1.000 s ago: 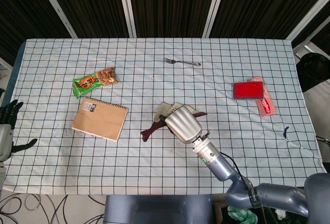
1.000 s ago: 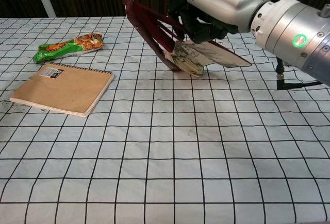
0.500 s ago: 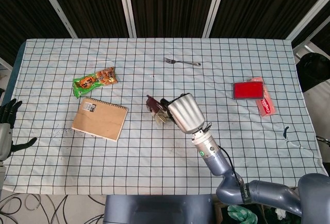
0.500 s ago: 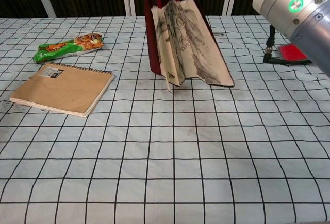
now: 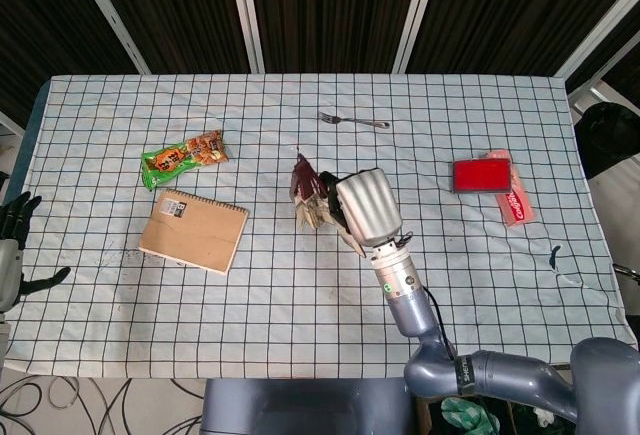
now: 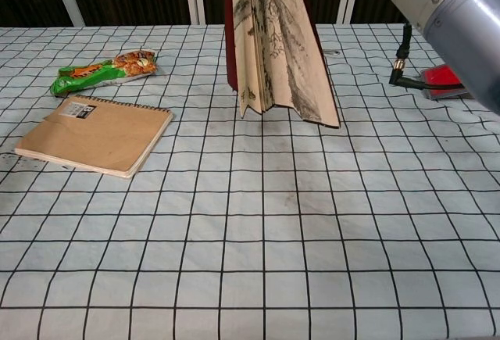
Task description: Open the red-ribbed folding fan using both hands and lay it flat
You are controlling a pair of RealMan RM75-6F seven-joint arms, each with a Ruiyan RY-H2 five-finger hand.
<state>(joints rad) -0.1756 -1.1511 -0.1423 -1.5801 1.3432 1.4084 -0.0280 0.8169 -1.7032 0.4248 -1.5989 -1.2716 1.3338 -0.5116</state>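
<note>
Two hands are meant for this job, but only one is on the folding fan [image 5: 308,195] at this moment: the right hand [image 5: 366,207] holds it by its upper end over the middle of the bench [image 5: 300,285], with its fingers hidden behind the hand's shell in the head view. In the chest view the fan hangs upright and partly spread, its paper pleats with an ink painting fanned toward the camera, the dark red ribs showing at the back, and the lower edge close above the checked cloth or just touching it; I cannot tell which. The left hand [image 5: 14,245] sits at the far left edge of the bench, well apart from the fan, empty with fingers spread. To do this step well, I judge the left hand should come across and take the free outer rib while the right keeps a firm hold near the pivot, then draw the ribs apart slowly so the pleats unfold evenly and do not tear. Lowering the fan should wait until it is fully spread, and it should land in the bare cloth between the spiral notebook [image 5: 193,231] and the red case [image 5: 481,174].
</note>
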